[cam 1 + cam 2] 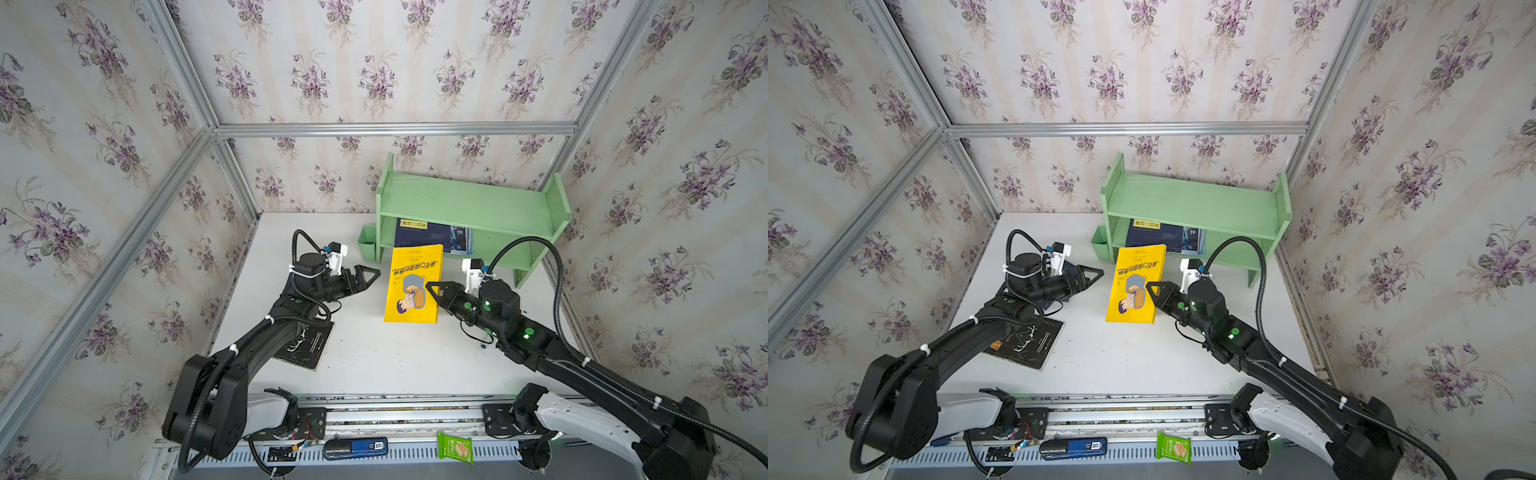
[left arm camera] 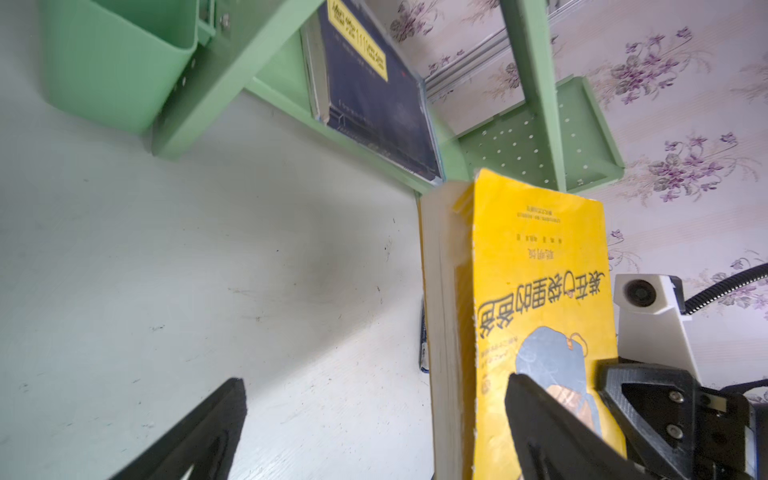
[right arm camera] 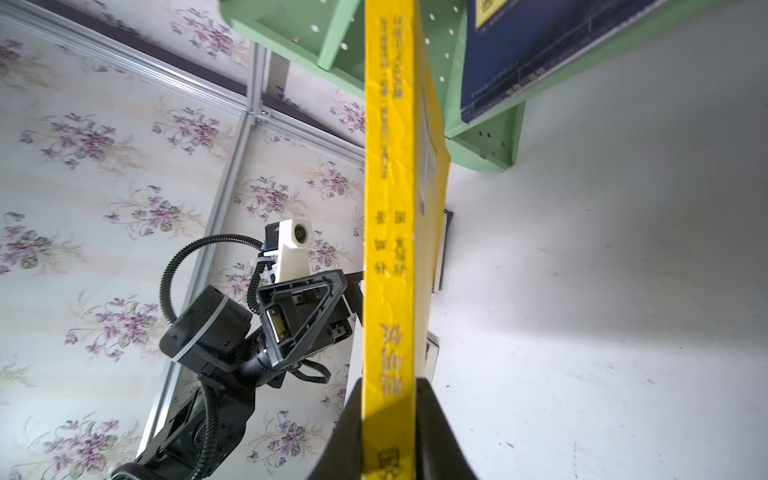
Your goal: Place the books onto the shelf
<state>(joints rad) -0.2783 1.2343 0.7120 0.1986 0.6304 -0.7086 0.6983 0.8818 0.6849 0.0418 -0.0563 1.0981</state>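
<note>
The yellow book (image 1: 411, 282) (image 1: 1136, 282) with the cartoon cover is lifted and tilted in front of the pale green shelf (image 1: 469, 203) (image 1: 1196, 203). My right gripper (image 1: 432, 291) (image 3: 388, 384) is shut on its spine (image 3: 388, 208). My left gripper (image 1: 374, 276) (image 2: 376, 380) stands open just left of its page edge (image 2: 446, 311). A navy book (image 1: 419, 235) (image 2: 374, 95) and a white-and-blue magazine (image 1: 461, 240) lie on the shelf's lower tier. A black book (image 1: 307, 347) (image 1: 1030, 345) lies flat, partly under my left arm. Dark book edges (image 3: 440, 257) show beneath the yellow book.
A small green cup (image 1: 367, 241) (image 2: 120, 62) hangs on the shelf's left side panel. On the front rail lie a blue device (image 1: 355, 449) and a green snack packet (image 1: 455, 448). Wallpapered walls close in the table on three sides.
</note>
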